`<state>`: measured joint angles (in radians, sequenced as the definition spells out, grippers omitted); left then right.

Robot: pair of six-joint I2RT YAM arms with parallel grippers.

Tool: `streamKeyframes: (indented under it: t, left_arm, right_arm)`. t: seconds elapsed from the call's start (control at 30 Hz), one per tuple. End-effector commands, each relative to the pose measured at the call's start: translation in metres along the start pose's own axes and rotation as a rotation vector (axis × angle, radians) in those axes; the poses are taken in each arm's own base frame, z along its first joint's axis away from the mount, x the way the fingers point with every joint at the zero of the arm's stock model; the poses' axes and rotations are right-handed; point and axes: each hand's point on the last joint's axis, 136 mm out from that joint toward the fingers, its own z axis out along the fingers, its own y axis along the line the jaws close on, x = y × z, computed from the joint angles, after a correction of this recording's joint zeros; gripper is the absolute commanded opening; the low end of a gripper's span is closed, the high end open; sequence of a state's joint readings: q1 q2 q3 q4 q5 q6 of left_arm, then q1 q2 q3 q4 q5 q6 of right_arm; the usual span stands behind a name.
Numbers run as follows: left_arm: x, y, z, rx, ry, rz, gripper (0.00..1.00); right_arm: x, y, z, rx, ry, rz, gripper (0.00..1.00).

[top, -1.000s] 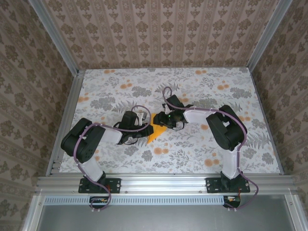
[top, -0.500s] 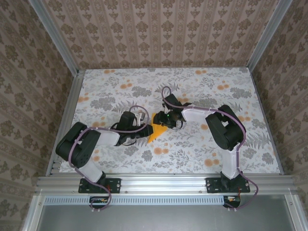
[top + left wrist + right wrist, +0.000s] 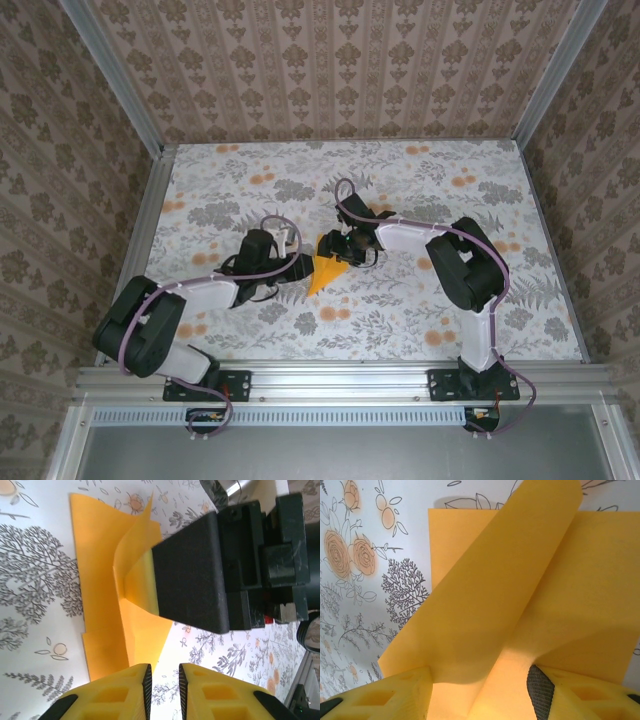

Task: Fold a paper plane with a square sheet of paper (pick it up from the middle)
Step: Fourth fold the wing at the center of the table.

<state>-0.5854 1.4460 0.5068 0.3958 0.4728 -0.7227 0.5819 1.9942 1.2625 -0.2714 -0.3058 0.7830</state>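
The orange-yellow sheet of paper (image 3: 324, 270) lies mid-table, folded into a pointed paper plane shape with its tip toward the near edge. In the left wrist view the paper (image 3: 102, 580) lies flat with one flap curling up. The right gripper's black finger (image 3: 192, 575) rests against that flap. My left gripper (image 3: 165, 674) (image 3: 300, 270) sits just beside the paper's edge, jaws slightly apart over bare cloth. My right gripper (image 3: 480, 677) (image 3: 340, 248) stands open astride the paper (image 3: 520, 580), and the raised flap passes between its fingers.
A floral tablecloth (image 3: 420, 180) covers the table, framed by aluminium rails (image 3: 330, 375) at the near edge and patterned walls on three sides. Both arms meet over the middle.
The left arm has stretched out, its elbow swinging left and toward the near edge. Its jaws have parted slightly. The right gripper has widened a little on the paper.
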Motion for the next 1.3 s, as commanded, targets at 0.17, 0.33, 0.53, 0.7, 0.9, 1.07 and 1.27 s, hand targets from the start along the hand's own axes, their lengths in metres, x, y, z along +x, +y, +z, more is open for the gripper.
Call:
streamKeyframes:
  t: [0.17, 0.33, 0.53, 0.7, 0.9, 1.07, 1.27]
  left_arm:
    - [0.005, -0.007, 0.021, 0.022, 0.070, 0.015, 0.17]
    - [0.008, 0.008, 0.026, -0.041, 0.083, -0.009, 0.14]
    - [0.010, 0.022, 0.027, -0.083, 0.086, -0.034, 0.11]
    - [0.011, 0.026, 0.030, -0.096, 0.091, -0.042, 0.10]
    - [0.014, 0.033, 0.033, -0.111, 0.101, -0.056, 0.08]
    - [0.015, 0.033, 0.035, -0.107, 0.106, -0.055, 0.08]
    - [0.013, 0.028, 0.036, -0.082, 0.105, -0.045, 0.09]
  right_arm:
    - [0.029, -0.062, 0.018, 0.234, 0.094, 0.079, 0.58]
    - [0.031, -0.065, 0.019, 0.247, 0.102, 0.080, 0.59]
    - [0.031, -0.069, 0.019, 0.266, 0.106, 0.080, 0.58]
    - [0.033, -0.074, 0.022, 0.287, 0.116, 0.080, 0.57]
    - [0.035, -0.079, 0.022, 0.307, 0.121, 0.081, 0.56]
    - [0.036, -0.084, 0.022, 0.333, 0.124, 0.079, 0.54]
    - [0.037, -0.090, 0.022, 0.359, 0.124, 0.087, 0.50]
